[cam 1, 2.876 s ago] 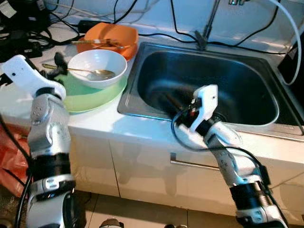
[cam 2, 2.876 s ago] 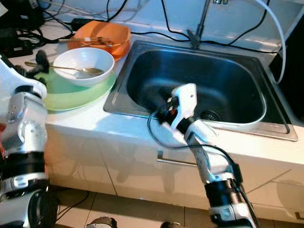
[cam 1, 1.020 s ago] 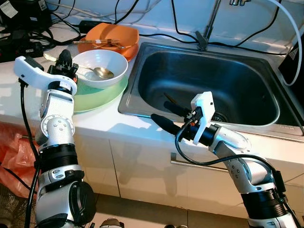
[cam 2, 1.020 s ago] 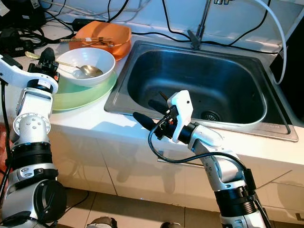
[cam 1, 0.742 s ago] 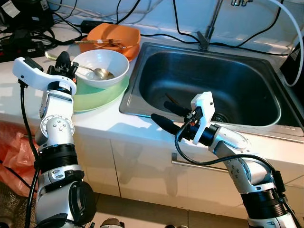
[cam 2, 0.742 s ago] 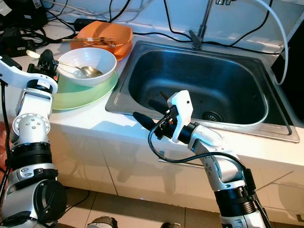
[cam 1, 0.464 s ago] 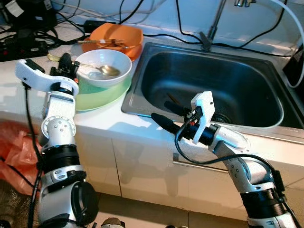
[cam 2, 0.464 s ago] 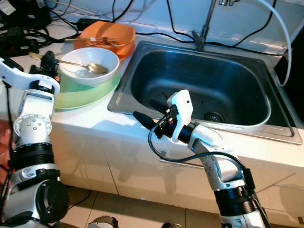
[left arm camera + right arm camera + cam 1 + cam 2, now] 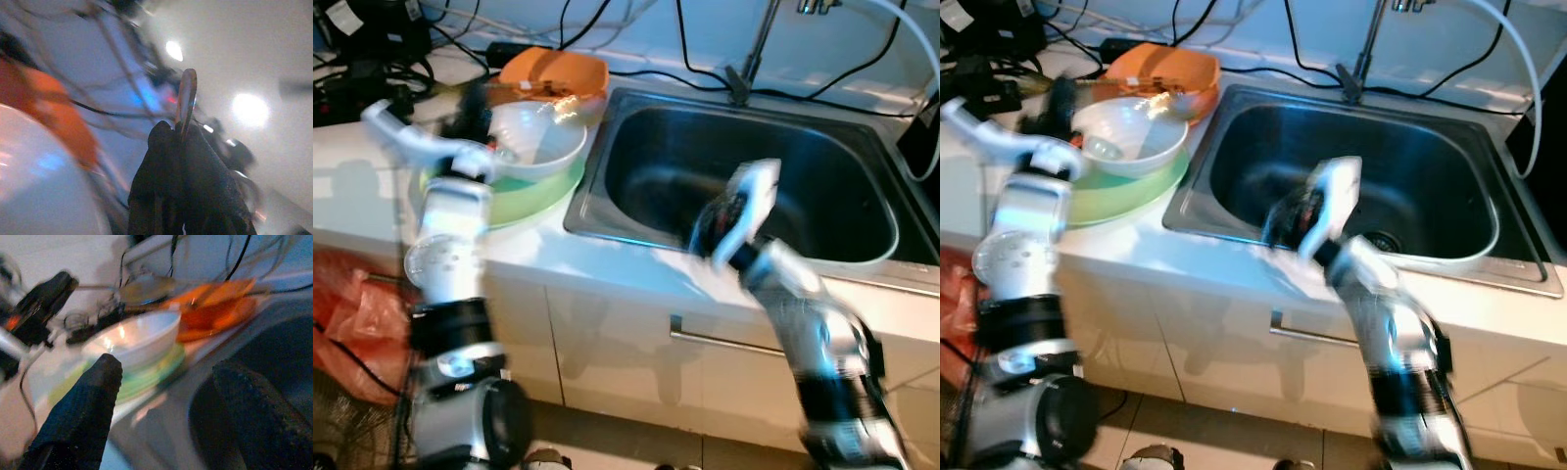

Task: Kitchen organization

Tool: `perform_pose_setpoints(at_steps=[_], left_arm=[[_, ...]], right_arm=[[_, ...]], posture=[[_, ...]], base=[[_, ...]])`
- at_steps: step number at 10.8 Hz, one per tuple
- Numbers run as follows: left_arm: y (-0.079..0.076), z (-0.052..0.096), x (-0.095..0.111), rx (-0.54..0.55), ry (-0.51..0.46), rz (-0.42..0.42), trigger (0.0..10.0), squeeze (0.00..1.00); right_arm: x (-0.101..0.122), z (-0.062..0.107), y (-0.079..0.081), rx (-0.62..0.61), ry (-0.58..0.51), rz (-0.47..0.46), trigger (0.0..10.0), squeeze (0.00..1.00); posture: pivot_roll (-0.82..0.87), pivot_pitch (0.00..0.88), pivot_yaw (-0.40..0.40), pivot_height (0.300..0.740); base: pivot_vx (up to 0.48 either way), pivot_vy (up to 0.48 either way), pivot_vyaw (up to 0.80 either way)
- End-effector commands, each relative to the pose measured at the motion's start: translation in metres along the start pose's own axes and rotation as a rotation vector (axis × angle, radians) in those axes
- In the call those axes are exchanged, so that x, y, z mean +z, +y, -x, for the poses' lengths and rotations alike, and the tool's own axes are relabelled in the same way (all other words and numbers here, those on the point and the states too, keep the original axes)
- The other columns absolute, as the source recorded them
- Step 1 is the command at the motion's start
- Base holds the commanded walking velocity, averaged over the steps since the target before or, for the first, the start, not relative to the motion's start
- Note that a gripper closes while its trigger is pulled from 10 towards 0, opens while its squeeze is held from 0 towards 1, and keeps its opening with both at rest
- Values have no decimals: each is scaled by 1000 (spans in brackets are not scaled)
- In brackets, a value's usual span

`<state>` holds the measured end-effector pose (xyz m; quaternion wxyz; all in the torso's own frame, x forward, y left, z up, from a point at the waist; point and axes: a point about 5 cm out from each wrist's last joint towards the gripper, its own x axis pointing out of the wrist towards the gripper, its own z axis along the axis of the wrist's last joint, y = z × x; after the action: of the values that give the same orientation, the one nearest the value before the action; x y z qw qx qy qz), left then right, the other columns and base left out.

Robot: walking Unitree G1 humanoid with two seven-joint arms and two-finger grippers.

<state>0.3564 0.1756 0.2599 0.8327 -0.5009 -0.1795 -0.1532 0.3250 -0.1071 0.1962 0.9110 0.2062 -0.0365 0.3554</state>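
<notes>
Left wrist view: spoon point(image 9: 187, 98) handle in line with left pincer point(image 9: 178, 142).

Silver arms, black-fingered hands

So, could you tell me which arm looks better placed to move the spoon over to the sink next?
Left, probably. The left gripper is shut on the spoon, lifted beside the white bowl. The right gripper is open and empty at the sink rim.

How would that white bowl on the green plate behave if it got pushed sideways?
The white bowl looks glossy and rigid, so it would probably slide on the smooth green plate rather than tip. It looks ceramic, so likely breakable, and the sink edge lies close beside it.
</notes>
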Motion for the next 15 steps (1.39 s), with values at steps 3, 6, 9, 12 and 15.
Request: perform_pose_setpoints(at_steps=[3,6,9,12,15], left_arm=[[-25,6,-31,-152,135,18,0,0],[-29,11,-46,-169,186,39,0,0],[-28,16,-52,-162,208,47,0,0],[-29,18,-54,-167,218,61,0,0],[-29,19,-57,-163,219,73,0,0]], right_arm=[[10,-4,-8,-81,-116,-221,10000,0],[14,-8,-3,-76,-136,-276,10000,0],[17,-9,-3,-74,-159,-305,10000,0],[19,-12,-5,-101,-206,-350,0,0],[20,-14,-4,-88,-212,-401,0,0]], posture=[[127,52,-24,740],[126,57,-24,740],[126,57,-24,740],[126,62,-26,740],[122,63,-29,740]], base=[[0,0,0],[0,0,0],[0,0,0],[0,0,0],[0,0,0]])
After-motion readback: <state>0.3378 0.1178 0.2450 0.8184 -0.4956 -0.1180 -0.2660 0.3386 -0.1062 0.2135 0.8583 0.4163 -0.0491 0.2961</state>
